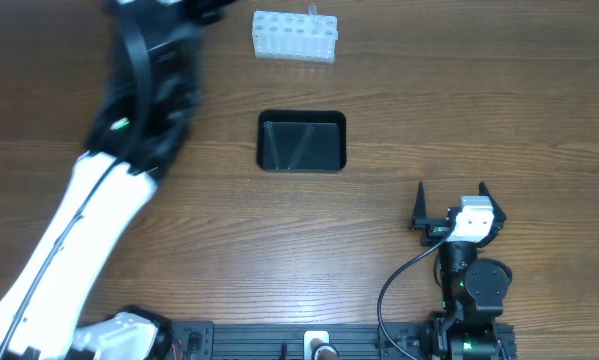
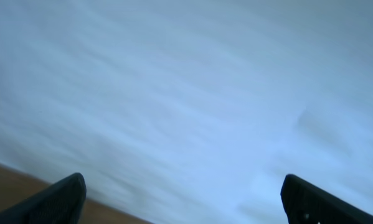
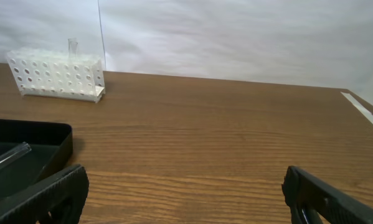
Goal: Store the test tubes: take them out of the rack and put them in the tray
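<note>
The rack (image 1: 294, 36) stands at the table's (image 1: 499, 90) far edge with one tube (image 3: 72, 45) upright in it. Closer in, the tray (image 1: 263, 140) holds two more tubes (image 3: 9, 155) lying flat. The right gripper (image 1: 451, 186) sits near its base, jaws wide apart. The left gripper (image 2: 183, 179) faces the wall, jaws also wide

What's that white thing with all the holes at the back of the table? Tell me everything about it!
It is a white test tube rack, a long, plastic-looking block with rows of round holes on its top and along its side. It stands flat on the wooden table near the far edge, beyond the black tray. One clear test tube stands upright in its far row, and the other holes look empty. Only the table and that tube touch it.
</note>
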Controlling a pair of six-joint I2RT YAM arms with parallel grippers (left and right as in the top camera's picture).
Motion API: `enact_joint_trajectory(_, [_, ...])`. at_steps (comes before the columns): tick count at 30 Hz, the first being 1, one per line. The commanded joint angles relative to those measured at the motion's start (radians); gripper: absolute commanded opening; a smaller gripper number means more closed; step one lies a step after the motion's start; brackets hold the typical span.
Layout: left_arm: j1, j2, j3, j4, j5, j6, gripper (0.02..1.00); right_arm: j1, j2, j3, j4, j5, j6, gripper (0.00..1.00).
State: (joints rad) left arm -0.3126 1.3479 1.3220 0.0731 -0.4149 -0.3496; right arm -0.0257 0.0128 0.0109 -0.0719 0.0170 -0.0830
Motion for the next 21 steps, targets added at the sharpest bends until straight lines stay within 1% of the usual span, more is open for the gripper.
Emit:
enact_joint_trajectory(1, [0.172,-0.168,-0.175,0.021,0.421,0.063,0.998,-0.003,-0.007,-0.006,-0.003,-0.002,-0.001,0.991])
enact_joint_trajectory(3, [0.222,-0.256,-0.25,0.021,0.461,0.099,1.0,-0.003,-0.007,-0.006,-0.003,-0.002,-0.001,0.991])
enact_joint_trajectory(8, [0.254,-0.476,-0.439,0.04,0.463,0.265,1.0,-0.003,-0.007,-0.006,-0.003,-0.002,-0.001,0.989])
enact_joint_trajectory(10, [0.267,-0.572,-0.54,0.079,0.468,0.271,1.0,-0.003,-0.007,-0.006,-0.003,-0.002,-0.001,0.993])
enact_joint_trajectory(12, [0.284,-0.651,-0.637,0.136,0.496,0.271,1.0,-0.003,-0.007,-0.006,-0.003,-0.002,-0.001,0.993])
enact_joint_trajectory(15, [0.301,-0.771,-0.808,0.257,0.536,0.271,1.0,-0.003,-0.007,-0.006,-0.003,-0.002,-0.001,0.991])
enact_joint_trajectory(17, [0.299,-0.856,-0.922,0.332,0.539,0.262,0.998,-0.003,-0.007,-0.006,-0.003,-0.002,-0.001,0.991])
enact_joint_trajectory(21, [0.295,-1.023,-1.104,0.397,0.567,0.263,0.998,-0.003,-0.007,-0.006,-0.003,-0.002,-0.001,0.991])
